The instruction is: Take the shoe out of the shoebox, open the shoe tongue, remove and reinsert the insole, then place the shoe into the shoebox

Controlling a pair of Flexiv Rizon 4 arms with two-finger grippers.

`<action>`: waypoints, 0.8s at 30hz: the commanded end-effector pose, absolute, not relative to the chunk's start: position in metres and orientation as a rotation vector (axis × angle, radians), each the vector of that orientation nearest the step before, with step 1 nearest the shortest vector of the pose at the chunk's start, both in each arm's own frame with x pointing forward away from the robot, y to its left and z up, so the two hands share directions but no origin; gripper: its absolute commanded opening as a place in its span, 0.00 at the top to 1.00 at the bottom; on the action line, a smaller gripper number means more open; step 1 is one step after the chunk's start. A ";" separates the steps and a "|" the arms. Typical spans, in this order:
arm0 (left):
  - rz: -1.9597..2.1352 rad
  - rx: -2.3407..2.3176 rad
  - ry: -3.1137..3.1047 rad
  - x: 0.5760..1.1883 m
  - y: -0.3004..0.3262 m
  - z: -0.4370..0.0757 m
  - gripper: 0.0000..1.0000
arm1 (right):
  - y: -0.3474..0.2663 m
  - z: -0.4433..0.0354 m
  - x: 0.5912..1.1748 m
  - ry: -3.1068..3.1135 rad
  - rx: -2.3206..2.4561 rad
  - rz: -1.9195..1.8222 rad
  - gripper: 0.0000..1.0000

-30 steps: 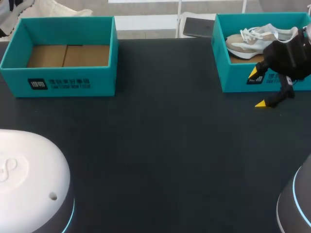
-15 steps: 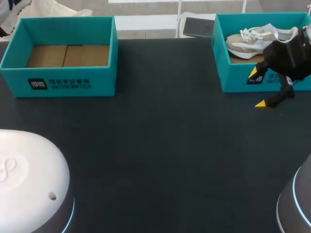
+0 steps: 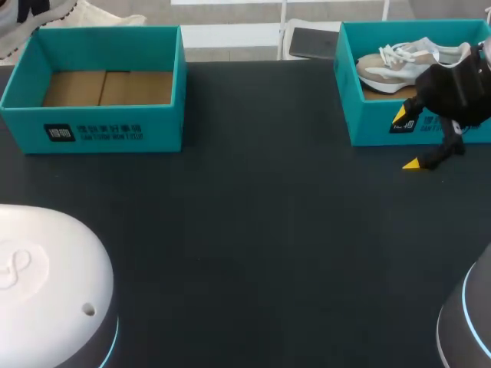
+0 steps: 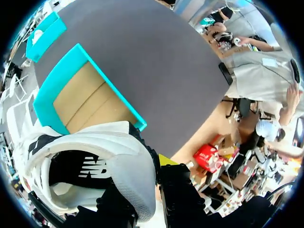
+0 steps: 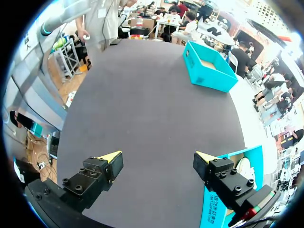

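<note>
Since the earlier frames the grey-and-black shoe (image 3: 38,11) has swung a little at the table's far left corner, showing more of its grey side and sole; the right gripper (image 3: 406,139) has not moved. It hangs over the front wall of the right shoebox (image 3: 368,126), fingers wide apart and holding nothing, with a pale shoe (image 3: 399,65) lying inside the box. The left gripper (image 4: 142,186) is clamped on the grey-and-black shoe (image 4: 95,156) – just past the far wall of the left shoebox (image 3: 100,32), whose cardboard floor is bare. Each box front carries a black printed label, and the held shoe has a white logo on its black panel.
</note>
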State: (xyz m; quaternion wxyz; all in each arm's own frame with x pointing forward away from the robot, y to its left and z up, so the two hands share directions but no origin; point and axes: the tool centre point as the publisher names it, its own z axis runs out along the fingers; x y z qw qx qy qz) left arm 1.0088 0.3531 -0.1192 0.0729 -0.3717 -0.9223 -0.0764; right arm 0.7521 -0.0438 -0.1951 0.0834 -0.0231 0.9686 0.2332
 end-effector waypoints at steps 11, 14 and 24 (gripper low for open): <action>-0.384 -2.312 -1.868 1.006 0.349 -0.091 1.00 | -0.043 -0.196 0.753 2.894 -0.067 0.690 0.00; -0.384 -2.312 -1.868 1.006 0.349 -0.091 1.00 | -0.043 -0.196 0.753 2.894 -0.067 0.690 0.00; -0.384 -2.312 -1.868 1.006 0.349 -0.091 1.00 | -0.043 -0.196 0.753 2.894 -0.067 0.690 0.00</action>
